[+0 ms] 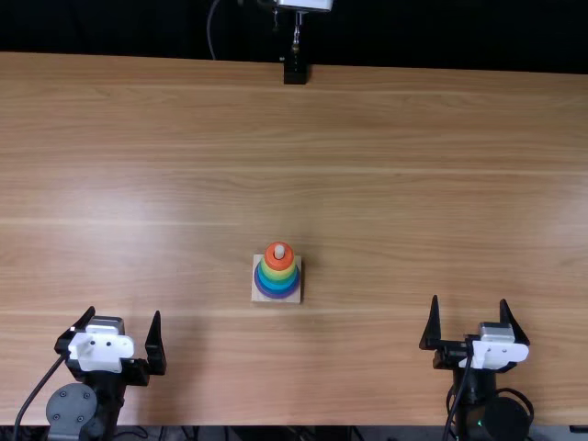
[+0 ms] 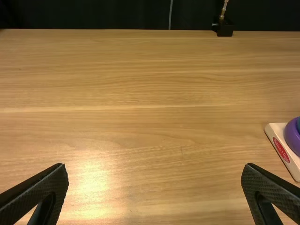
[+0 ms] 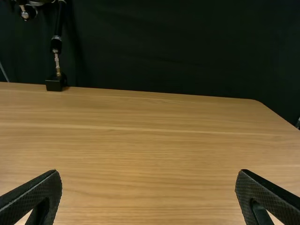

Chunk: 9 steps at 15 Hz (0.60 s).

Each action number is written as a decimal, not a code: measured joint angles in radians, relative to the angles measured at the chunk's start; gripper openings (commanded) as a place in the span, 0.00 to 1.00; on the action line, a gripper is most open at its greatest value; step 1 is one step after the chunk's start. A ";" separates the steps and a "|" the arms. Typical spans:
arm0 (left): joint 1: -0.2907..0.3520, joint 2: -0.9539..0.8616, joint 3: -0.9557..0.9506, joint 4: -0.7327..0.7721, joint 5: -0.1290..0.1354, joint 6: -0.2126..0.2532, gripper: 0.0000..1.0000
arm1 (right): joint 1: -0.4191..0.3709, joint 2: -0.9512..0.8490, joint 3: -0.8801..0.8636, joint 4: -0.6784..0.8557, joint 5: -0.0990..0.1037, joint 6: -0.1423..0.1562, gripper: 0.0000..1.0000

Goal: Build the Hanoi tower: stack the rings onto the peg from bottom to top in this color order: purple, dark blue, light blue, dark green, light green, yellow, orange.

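- A light brown wooden table (image 1: 413,211) spans the top view, its sides cut off by the frame; a rounded far corner appears in the right wrist view.
- A black backdrop (image 1: 441,37) rises behind the far edge, its folds hard to make out in the dark.
- The left gripper (image 1: 125,310) sits above the near part of the table, jaws spread wide with nothing between them; the lower arm is cut off by the top view's bottom edge.
- The right gripper (image 1: 469,299) matches it on the other side, jaws wide apart and empty, its arm likewise cropped.
- A slim stand (image 1: 296,46) is set at the table's far edge, its upper end out of frame.
- The ring tower (image 1: 278,276) stands upright near the table's middle, between the two grippers and farther from the near edge, touching neither. In the left wrist view the frame's edge slices through it.
- A pale square base (image 1: 296,299) carries the tower, partly hidden beneath the rings.
- The rings taper upward, a broad purple ring (image 1: 277,293) at the bottom, blues above it, then green, a yellow ring (image 1: 279,273) and a small orange ring (image 1: 269,256) on top. The two greens are hard to tell apart.
- A red oval label (image 2: 281,150) marks the base's side.
- The rounded peg tip (image 1: 279,251) pokes through the orange ring.
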 measured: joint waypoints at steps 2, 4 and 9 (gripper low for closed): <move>0.000 0.000 0.000 0.000 0.000 0.000 1.00 | 0.000 0.000 0.000 0.000 0.006 0.000 1.00; 0.000 0.000 0.000 0.000 0.000 -0.001 1.00 | 0.001 0.000 0.000 0.002 0.007 0.000 1.00; 0.000 0.000 0.000 0.000 0.000 0.000 1.00 | 0.001 0.000 0.000 0.002 0.006 0.000 1.00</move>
